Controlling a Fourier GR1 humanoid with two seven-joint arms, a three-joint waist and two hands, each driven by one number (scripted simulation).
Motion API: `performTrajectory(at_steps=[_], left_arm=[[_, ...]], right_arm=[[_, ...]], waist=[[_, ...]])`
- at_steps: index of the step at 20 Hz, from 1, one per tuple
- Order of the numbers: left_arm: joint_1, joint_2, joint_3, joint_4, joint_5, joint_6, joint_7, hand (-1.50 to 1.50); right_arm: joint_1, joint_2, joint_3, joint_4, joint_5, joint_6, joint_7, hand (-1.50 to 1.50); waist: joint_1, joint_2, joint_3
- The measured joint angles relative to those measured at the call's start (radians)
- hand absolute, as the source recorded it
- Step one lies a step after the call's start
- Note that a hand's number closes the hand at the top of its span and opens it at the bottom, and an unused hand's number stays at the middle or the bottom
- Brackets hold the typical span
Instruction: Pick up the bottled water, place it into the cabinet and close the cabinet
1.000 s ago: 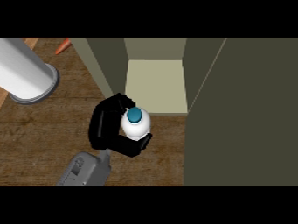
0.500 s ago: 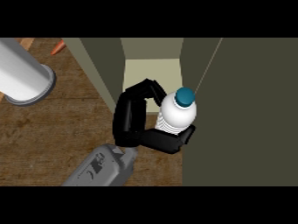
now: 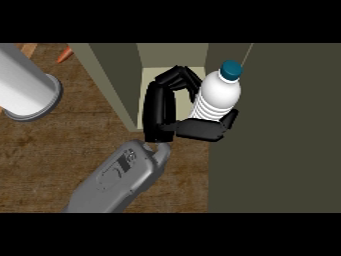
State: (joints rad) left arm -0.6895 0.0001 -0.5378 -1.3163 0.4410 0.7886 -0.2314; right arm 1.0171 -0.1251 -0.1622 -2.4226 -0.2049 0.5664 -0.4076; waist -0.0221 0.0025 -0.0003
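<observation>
The bottled water (image 3: 217,97) is a white ribbed bottle with a teal cap, standing upright in my left hand (image 3: 160,107). The fingers curl round its far side and the thumb (image 3: 202,131) wraps its near side, hiding the bottle's lower part. Hand and bottle are at the mouth of the open cabinet (image 3: 114,85), whose pale inner floor (image 3: 152,75) shows just behind the fingers. The bottle is close against the dark olive cabinet door (image 3: 291,130) on the right. My right hand does not show.
A large white cylinder with a grey rim (image 3: 18,82) lies on the wooden counter (image 3: 47,160) at the left. A small orange object (image 3: 64,54) peeks out at the top left beside the cabinet wall.
My left hand has carried the bottle up and to the right, from in front of the cabinet's opening to its mouth beside the door. The bottle appears larger, closer to the camera.
</observation>
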Motion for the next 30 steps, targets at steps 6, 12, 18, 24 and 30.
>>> performTrajectory(at_steps=[6,12,18,24,30], left_arm=[[-0.069,0.0,0.032,0.143,0.01,-0.013,-0.023,1.5],[-0.123,0.0,0.045,0.278,0.014,-0.026,-0.054,1.5],[-0.158,0.001,0.113,0.416,0.067,-0.067,-0.125,1.5],[-0.242,0.003,0.182,0.576,0.13,-0.099,-0.206,1.5],[-0.325,0.013,0.196,0.766,0.095,-0.125,-0.264,-1.5]], right_arm=[[-0.003,0.008,-0.015,0.005,-0.012,0.017,0.002,-1.5],[-0.008,0.01,-0.024,0.008,-0.026,0.029,0.018,-1.5],[-0.022,0.013,-0.025,0.015,-0.039,0.042,0.023,-1.5],[-0.04,0.007,-0.032,0.022,-0.056,0.049,0.035,-1.5],[-0.06,0.015,-0.02,0.028,-0.06,0.056,0.035,-1.5]], waist=[[-0.004,0.001,0.0],[-0.005,0.002,0.0],[-0.009,0.004,-0.001],[-0.022,0.009,-0.001],[-0.027,0.01,0.0]])
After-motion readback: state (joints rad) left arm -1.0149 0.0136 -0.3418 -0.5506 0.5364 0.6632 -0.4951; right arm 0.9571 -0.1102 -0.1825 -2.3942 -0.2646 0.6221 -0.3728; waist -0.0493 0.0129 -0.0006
